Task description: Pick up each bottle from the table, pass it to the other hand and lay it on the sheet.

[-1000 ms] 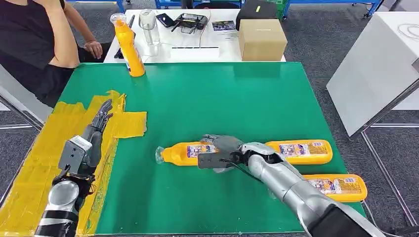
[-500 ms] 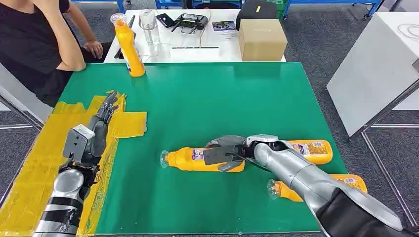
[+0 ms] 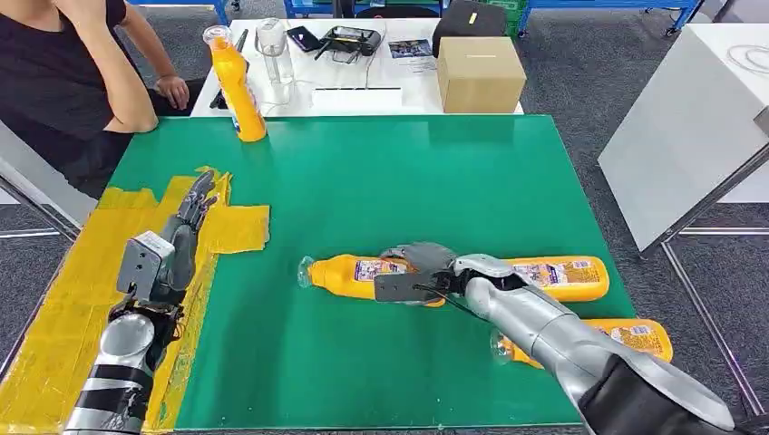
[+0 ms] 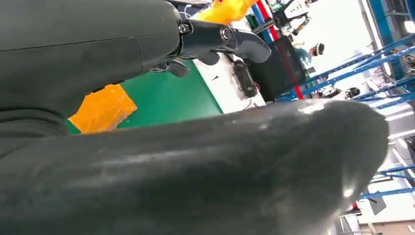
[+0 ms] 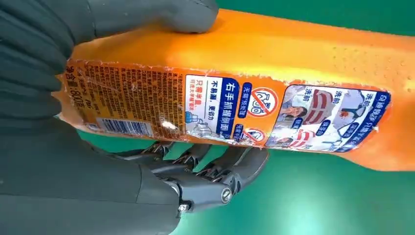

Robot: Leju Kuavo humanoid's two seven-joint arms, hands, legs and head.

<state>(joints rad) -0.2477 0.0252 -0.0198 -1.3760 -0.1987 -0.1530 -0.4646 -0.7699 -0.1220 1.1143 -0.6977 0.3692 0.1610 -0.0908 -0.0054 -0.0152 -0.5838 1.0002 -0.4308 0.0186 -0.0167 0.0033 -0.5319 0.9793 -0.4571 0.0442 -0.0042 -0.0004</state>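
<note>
Step in hand: pickup; right robot hand wraps a lying orange bottle mid green surface, thumb over, fingers beneath; left robot hand released, fingers straight, above the yellow sheet; next move, as judged: lift and transfer leftward.

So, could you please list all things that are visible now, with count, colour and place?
Lying bottles: three, orange, on the near right of the green table: one gripped, one behind the arm, one nearest.
Upright bottle: one, orange, at the far left edge.
Sheet: one, yellow, on the left.
Cardboard box: one, brown, on the white table behind.
Person: one, black shirt, seated far left.
Left hand: fingers stretched over the sheet, holding nothing.
Right hand: holds the gripped bottle.
</note>
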